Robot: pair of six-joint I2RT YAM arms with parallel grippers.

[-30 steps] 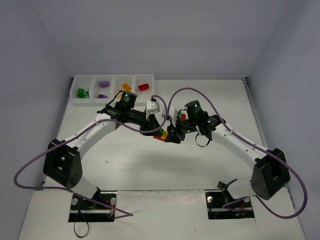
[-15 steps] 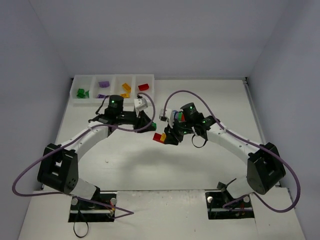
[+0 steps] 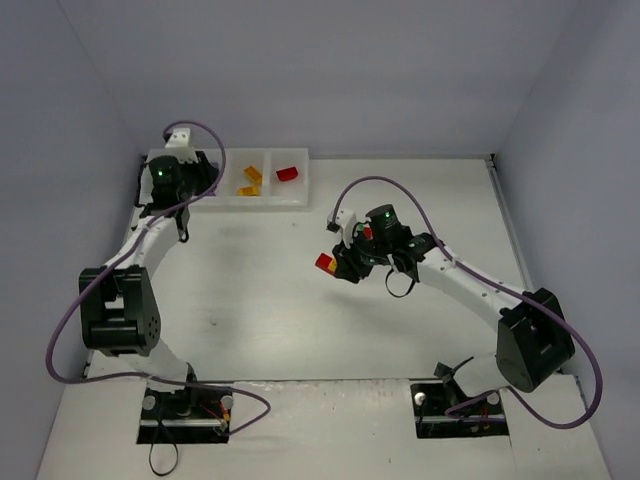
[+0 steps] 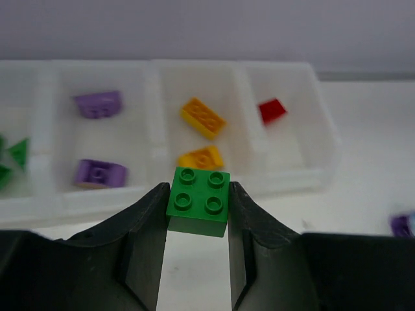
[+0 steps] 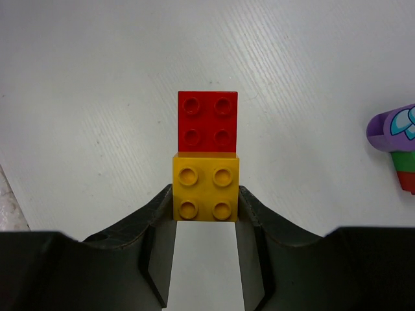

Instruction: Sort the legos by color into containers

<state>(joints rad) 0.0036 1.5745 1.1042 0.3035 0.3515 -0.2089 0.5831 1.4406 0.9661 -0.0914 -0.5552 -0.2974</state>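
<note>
My left gripper (image 4: 198, 195) is clamped on a green brick (image 4: 198, 208), with the tray (image 4: 325, 150) at twelve o'clock. My right gripper (image 5: 205, 202) pinches a yellow brick (image 5: 205, 186) whose joined red brick (image 5: 207, 122) sticks out at twelve o'clock.

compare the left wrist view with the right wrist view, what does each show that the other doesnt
Only the left wrist view: a green brick in the left gripper, and behind it the tray with sorted bricks in it. Only the right wrist view: a yellow brick in the right gripper, with a red brick joined to its far side. Both: jaws shut on a four-stud brick above the white table.
</note>
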